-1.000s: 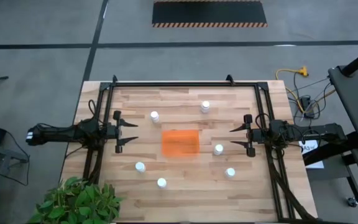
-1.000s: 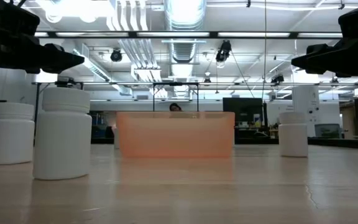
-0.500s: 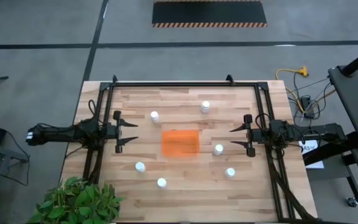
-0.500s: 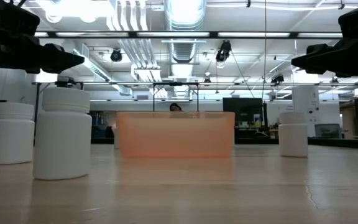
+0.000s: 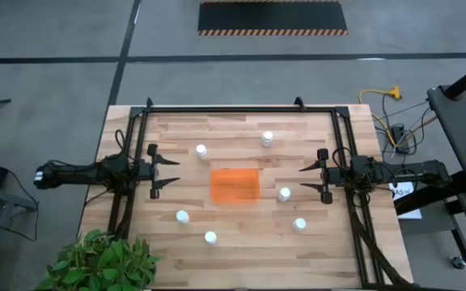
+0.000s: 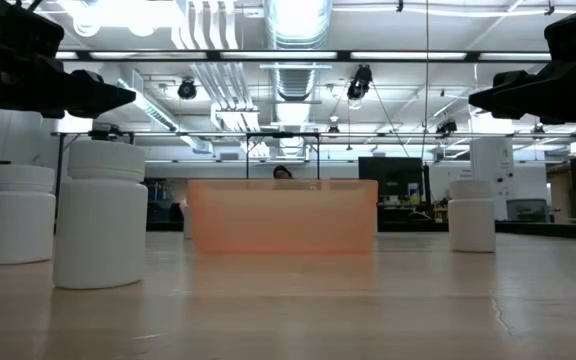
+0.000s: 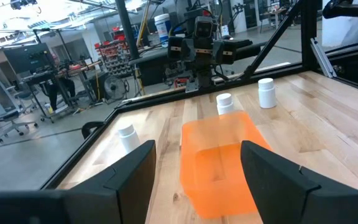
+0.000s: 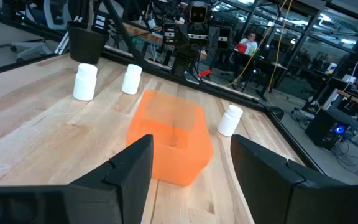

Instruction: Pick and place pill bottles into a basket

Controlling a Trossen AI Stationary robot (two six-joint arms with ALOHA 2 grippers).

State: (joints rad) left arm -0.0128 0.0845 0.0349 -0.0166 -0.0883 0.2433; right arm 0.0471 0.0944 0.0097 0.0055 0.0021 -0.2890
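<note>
Sitting in the middle of the smooth wooden table (image 5: 233, 234) is the basket (image 5: 235, 185), a low orange box with see-through plastic walls. Six small round white bottles (image 5: 201, 150) with flat caps stand around it, all outside it, three toward each arm. The left gripper (image 5: 165, 170) reaches in flat from the left edge, fingers spread and holding nothing. The right gripper (image 5: 311, 178) reaches in from the right edge, fingers apart too, well above the height of the bottles.
</note>
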